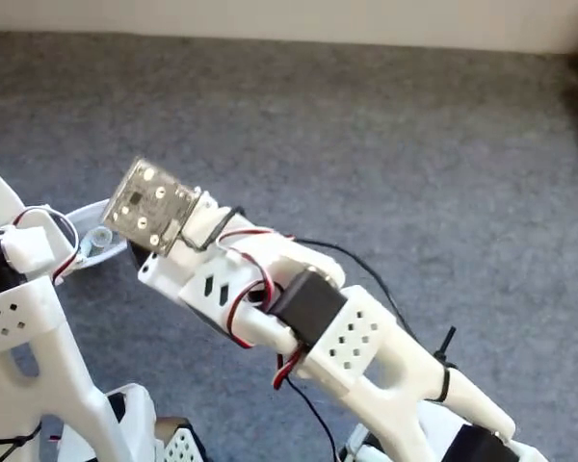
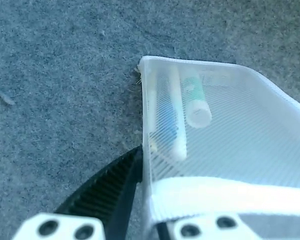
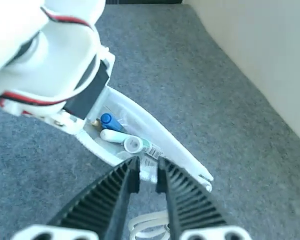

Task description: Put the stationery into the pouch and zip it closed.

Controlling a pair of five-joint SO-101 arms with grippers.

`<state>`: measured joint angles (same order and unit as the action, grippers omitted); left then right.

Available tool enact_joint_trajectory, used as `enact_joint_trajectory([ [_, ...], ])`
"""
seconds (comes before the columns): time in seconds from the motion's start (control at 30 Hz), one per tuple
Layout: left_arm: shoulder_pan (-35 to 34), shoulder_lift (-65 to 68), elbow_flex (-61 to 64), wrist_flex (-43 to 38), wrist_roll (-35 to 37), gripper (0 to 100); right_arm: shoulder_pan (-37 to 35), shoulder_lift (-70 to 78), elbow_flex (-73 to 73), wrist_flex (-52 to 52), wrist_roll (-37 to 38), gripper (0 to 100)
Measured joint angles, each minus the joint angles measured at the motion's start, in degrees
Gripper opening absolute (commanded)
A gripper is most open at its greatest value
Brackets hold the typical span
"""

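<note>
Grey carpet (image 1: 385,135), pale wall (image 1: 270,17) behind, left hand (image 2: 147,175) clamping mesh pouch (image 2: 230,135), right hand (image 3: 147,169) slightly open near its zip pull (image 3: 148,176).

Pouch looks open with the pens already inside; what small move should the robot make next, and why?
Probably the right end effector should grip the white tab near it, likely the zipper pull, and draw it along the pouch mouth. The pens already lie inside, the mouth gapes open, and the left end effector clamps the pouch's other end steady.
</note>
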<state>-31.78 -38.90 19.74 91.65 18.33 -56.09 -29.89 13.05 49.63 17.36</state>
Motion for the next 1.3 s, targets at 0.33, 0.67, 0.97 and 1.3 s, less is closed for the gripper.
enact_joint_trajectory([
  [0.33,0.0,0.0,0.0,0.0,0.0,1,0.18,0.0,-8.44,14.95,0.0,17.7],
  [0.67,0.0,0.0,0.0,0.0,0.0,1,2.2,-7.56,2.55,18.37,0.0,17.7],
  [0.97,0.0,0.0,0.0,0.0,-1.32,1,8.35,-24.97,36.48,-8.53,0.0,18.0],
  [1.3,0.0,-0.09,1.32,0.0,-1.32,1,8.44,-23.3,50.99,-30.95,-6.68,18.1],
])
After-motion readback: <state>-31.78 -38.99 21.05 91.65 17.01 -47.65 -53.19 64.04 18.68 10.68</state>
